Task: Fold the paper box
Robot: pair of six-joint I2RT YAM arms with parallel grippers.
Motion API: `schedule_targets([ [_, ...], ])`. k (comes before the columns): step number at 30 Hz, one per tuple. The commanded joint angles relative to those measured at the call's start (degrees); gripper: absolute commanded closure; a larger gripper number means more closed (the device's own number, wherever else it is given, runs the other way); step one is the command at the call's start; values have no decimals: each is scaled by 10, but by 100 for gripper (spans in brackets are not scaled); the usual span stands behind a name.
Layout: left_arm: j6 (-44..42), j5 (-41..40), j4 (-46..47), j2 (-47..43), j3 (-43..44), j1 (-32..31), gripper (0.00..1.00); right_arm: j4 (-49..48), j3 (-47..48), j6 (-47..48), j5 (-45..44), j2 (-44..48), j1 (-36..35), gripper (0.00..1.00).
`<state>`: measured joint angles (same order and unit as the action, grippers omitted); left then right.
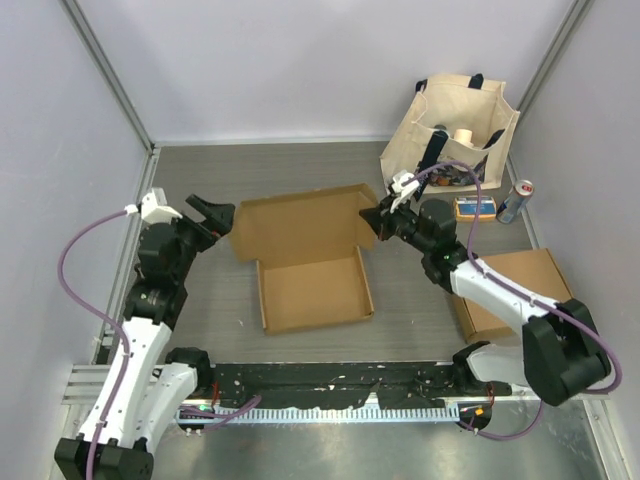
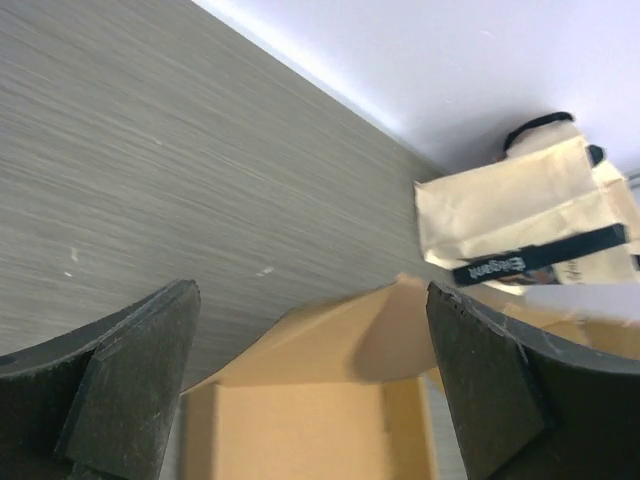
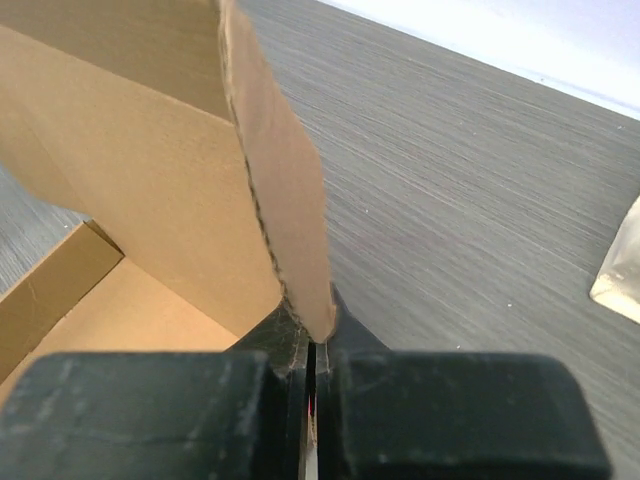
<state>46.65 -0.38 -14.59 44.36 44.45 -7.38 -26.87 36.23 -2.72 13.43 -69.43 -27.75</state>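
Right jaws clamped on the lid tab (image 3: pixel 290 200), left jaws wide apart.
The open brown cardboard box (image 1: pixel 315 290) lies mid-bench (image 1: pixel 200 170), its lid (image 1: pixel 300 225) raised behind; the pinch probably holds it for folding; left jaws seem just clear of the opposite corner.

- one paper box (image 1: pixel 310 265) is counted
- one closed flat cardboard box (image 1: pixel 520 285) too
- one tote bag (image 1: pixel 450 120), one can (image 1: pixel 514 201), one small packet (image 1: pixel 475 207) are spotted
- two grippers are counted: left gripper (image 1: pixel 214 216), right gripper (image 1: pixel 374 222)
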Motion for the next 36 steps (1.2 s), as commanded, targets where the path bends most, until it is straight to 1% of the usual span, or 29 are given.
schedule_targets([
  [1,-113,-33,270,-14,-116,3,0,1,81,20,178,-58,69,99],
  [2,-118,-20,295,-12,-126,3,0,-3,91,18,192,-80,78,99],
  [3,-145,-3,317,-9,-140,3,0,-12,100,11,213,-90,88,99],
  [4,-156,36,307,-3,-136,3,0,-19,115,3,226,-99,99,99],
  [6,-186,78,266,-7,-107,3,0,-13,144,-6,257,-122,122,99],
  [8,-198,147,285,-7,-112,3,0,7,163,3,279,-143,138,99],
  [9,-212,171,300,-2,-123,3,0,9,175,3,305,-150,144,99],
  [10,-214,195,305,28,-120,3,0,7,179,0,318,-156,150,99],
  [11,-216,204,291,47,-91,3,2,-1,182,-5,330,-163,160,99],
  [12,-238,218,269,68,-69,3,5,-4,187,-10,347,-173,165,99],
  [13,-256,244,237,114,-49,6,7,-5,191,-13,356,-178,170,99],
  [14,-276,291,227,137,-19,9,8,-8,194,-15,361,-184,176,99],
  [15,-316,314,215,164,-3,17,8,-7,201,-14,366,-192,178,99],
  [16,-321,330,207,186,7,52,8,-5,205,-13,367,-195,181,99],
  [17,-310,362,217,228,19,71,11,1,209,-11,368,-200,183,99],
  [19,-266,411,306,261,24,137,12,13,227,-2,370,-214,186,99],
  [20,-270,433,332,302,37,142,11,24,233,1,370,-217,186,99],
  [22,-308,451,301,350,81,145,11,30,242,3,369,-225,187,99],
  [23,-314,468,294,394,122,146,11,31,242,3,370,-227,187,99],
  [24,-318,507,288,419,139,148,11,31,244,2,370,-229,188,99],
  [25,-335,526,275,440,176,148,11,31,245,1,370,-230,187,99],
  [27,-343,565,250,489,205,148,14,32,247,-1,368,-231,187,99],
  [28,-319,578,262,499,212,148,16,36,248,-1,368,-231,187,99],
  [29,-304,584,289,507,210,148,16,36,249,-2,369,-232,187,99],
  [30,-293,584,335,517,207,148,16,36,249,-1,368,-233,187,99],
  [31,-287,580,349,523,207,148,17,37,249,-3,368,-233,187,99],
  [33,-293,583,340,546,220,147,19,38,251,-1,367,-233,187,99],
  [36,-281,588,355,558,237,147,25,40,253,-2,366,-233,188,99],
])
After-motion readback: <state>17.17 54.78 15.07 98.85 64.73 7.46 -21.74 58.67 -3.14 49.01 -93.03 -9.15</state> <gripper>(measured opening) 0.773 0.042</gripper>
